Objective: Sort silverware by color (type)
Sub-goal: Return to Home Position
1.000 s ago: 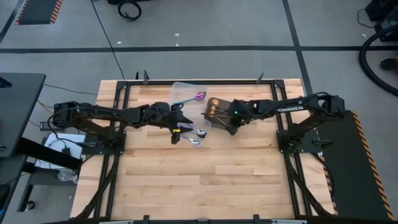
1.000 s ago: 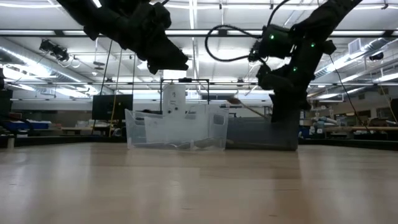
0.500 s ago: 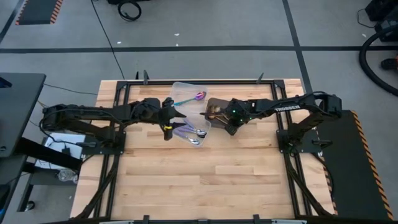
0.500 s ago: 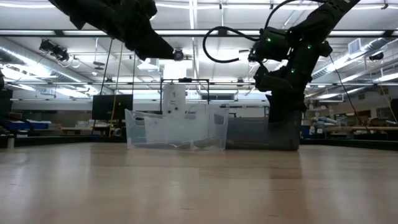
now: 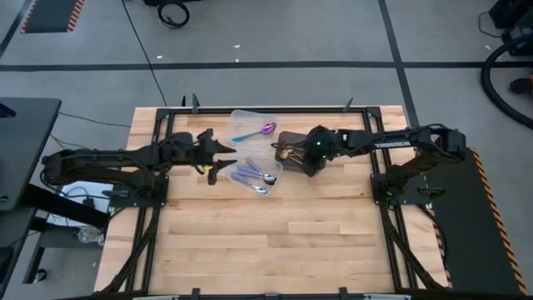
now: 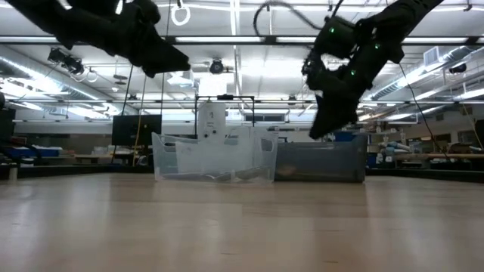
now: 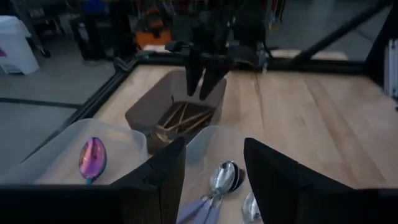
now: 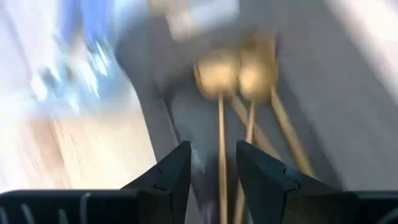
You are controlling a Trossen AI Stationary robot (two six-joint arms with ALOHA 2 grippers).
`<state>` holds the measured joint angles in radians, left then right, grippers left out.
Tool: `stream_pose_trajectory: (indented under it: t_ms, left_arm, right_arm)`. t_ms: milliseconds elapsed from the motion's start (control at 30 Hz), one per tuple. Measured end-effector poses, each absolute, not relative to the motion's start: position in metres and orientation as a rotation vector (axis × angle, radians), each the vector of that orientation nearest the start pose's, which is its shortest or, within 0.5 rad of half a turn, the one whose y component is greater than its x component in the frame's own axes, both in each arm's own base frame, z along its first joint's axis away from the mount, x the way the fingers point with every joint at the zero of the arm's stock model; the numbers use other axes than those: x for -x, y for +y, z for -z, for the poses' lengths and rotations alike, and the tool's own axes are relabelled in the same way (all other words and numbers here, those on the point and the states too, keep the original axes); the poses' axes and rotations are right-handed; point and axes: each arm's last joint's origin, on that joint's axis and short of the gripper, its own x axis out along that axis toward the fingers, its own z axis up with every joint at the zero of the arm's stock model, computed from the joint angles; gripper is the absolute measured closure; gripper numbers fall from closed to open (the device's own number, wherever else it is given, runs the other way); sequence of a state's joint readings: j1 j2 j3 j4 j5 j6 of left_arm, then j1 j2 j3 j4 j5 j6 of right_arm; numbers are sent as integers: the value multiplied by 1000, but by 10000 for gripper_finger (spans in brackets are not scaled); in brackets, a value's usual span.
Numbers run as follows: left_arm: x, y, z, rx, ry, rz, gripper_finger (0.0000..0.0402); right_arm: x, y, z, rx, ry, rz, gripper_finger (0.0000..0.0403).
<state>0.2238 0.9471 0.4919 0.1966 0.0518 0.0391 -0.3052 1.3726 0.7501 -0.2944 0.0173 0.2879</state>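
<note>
Several gold spoons [image 8: 239, 71] lie in the dark bin [image 5: 280, 138] at the table's far middle. My right gripper [image 8: 212, 168] hangs open above them, clear of the bin in the low view [image 6: 321, 128]. One gold handle runs below the gap between its fingers. A purple-blue spoon [image 5: 260, 130] lies in the far clear tub [image 5: 246, 115]. Lavender-handled spoons [image 7: 217, 183] lie in the near clear tub [image 5: 276, 177]. My left gripper [image 5: 223, 162] stands open and holds nothing, left of the tubs and above the table.
The two clear tubs and the dark bin stand close together at the far middle of the table. Bare wood [image 5: 275, 242] stretches over the near half. Black frame rails [image 5: 158, 150] run along the table's edges.
My right gripper has opened and let go of a gold spoon, which now lies in the dark bin, and has risen out of the bin. My left gripper, still open, has drawn back from over the near tub toward the table's left edge.
</note>
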Motion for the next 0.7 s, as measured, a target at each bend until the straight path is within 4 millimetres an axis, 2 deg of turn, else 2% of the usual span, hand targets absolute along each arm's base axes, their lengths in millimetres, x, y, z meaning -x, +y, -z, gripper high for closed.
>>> stream_pose_trajectory:
  t_ms: [100, 200, 533, 700]
  left_arm:
    - [-188, 45, -235, 21, 194, -170, 230]
    - [-174, 45, -226, 60, 125, -175, 230]
    - [-136, 47, -209, 141, -1, -251, 230]
    - [-125, 43, -201, 175, -34, -249, 230]
  right_arm:
    - [-247, -78, -203, -344, 717, 405, 265]
    - [-237, -75, -202, -316, 621, 380, 265]
    - [-182, -60, -188, -278, 282, 386, 266]
    - [-161, -59, -186, -292, 185, 400, 266]
